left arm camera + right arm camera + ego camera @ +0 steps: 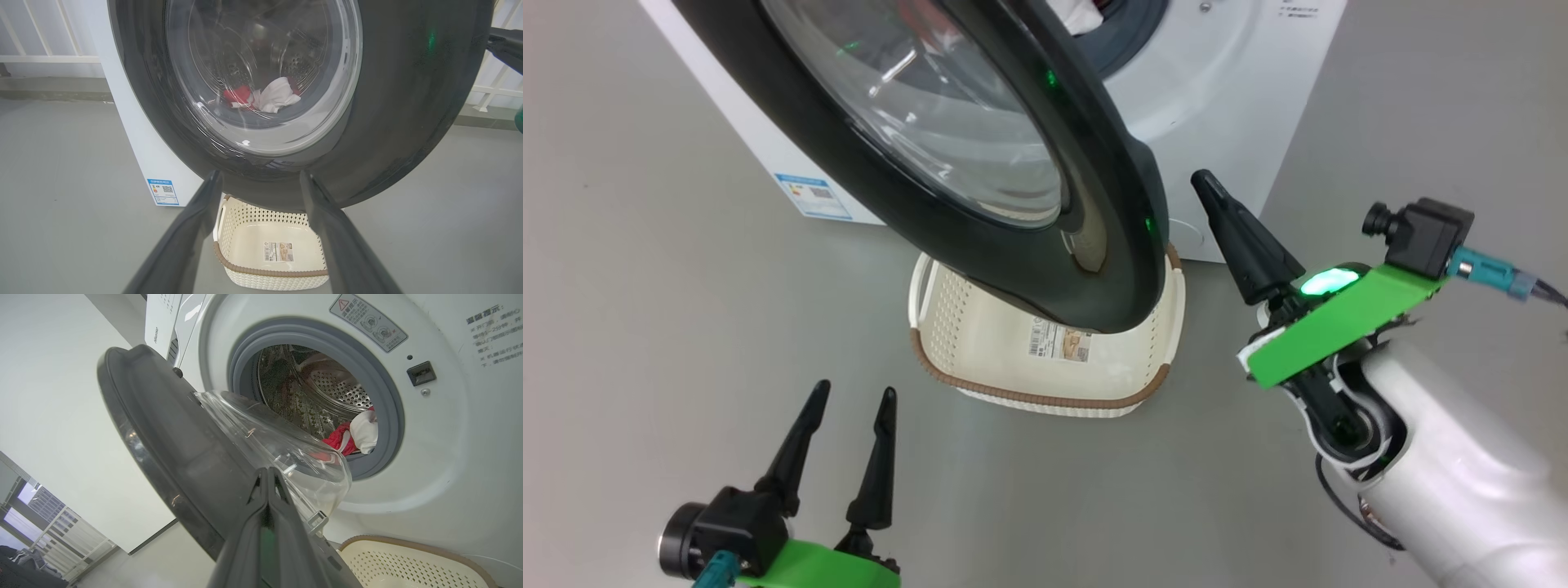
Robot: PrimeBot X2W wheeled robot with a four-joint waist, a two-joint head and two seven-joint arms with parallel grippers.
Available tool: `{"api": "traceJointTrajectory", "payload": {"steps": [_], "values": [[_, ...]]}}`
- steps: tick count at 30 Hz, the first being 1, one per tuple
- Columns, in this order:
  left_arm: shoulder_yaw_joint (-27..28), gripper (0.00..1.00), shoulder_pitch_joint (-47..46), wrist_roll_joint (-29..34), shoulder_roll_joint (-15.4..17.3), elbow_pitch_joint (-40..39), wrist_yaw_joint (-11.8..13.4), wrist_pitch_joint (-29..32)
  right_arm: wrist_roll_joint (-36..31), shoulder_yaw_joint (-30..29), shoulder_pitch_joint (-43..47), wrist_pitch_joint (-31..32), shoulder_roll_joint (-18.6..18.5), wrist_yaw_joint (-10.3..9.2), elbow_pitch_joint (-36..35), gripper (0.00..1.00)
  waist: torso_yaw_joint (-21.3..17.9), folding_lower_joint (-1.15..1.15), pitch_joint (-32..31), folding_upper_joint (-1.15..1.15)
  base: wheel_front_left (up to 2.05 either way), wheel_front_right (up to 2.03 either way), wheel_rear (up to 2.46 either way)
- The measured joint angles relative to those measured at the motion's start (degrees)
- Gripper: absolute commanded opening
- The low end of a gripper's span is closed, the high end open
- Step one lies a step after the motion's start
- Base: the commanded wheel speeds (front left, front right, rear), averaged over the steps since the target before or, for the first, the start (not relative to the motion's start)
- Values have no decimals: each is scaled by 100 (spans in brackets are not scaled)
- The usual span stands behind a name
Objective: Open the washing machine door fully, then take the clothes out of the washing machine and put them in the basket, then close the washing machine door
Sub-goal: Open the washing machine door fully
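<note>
A: Bright, even light everywhere; the cream perforated plastic basket [947, 327] casts only a soft shadow on the smooth grey floor [645, 327].
B: White glare streaks the big round black-rimmed glass door [1119, 188], green glints too. Wrist views bulge at the edges; nearest dark fingers [179, 245] blur.

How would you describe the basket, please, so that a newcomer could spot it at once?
Find the big white washing machine with its black-rimmed door swung open. On the grey floor just under that door stands the basket. It alone is cream, perforated and brown-rimmed, with a sticker inside.
</note>
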Motion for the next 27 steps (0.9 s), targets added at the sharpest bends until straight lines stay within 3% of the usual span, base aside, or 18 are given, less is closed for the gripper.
{"api": "traceJointTrajectory", "payload": {"steps": [5, 13, 27], "values": [[-102, 100, -25, -91, 0, 0, 8, 0, 1067, 394, -430, 281, -323, 0, 45, 0, 119, 0, 98, 0, 0, 0, 0], [-215, 100, -65, -194, -1, 0, 31, 0, 1913, 867, -810, 902, -603, 0, 138, 0, 298, 0, 195, 0, 0, 0, 0], [-335, 100, -26, -249, 0, -2, 110, 0, 2251, 1427, -698, 1399, -670, -2, -48, 0, 617, 0, -44, 0, 0, 0, 0]]}}
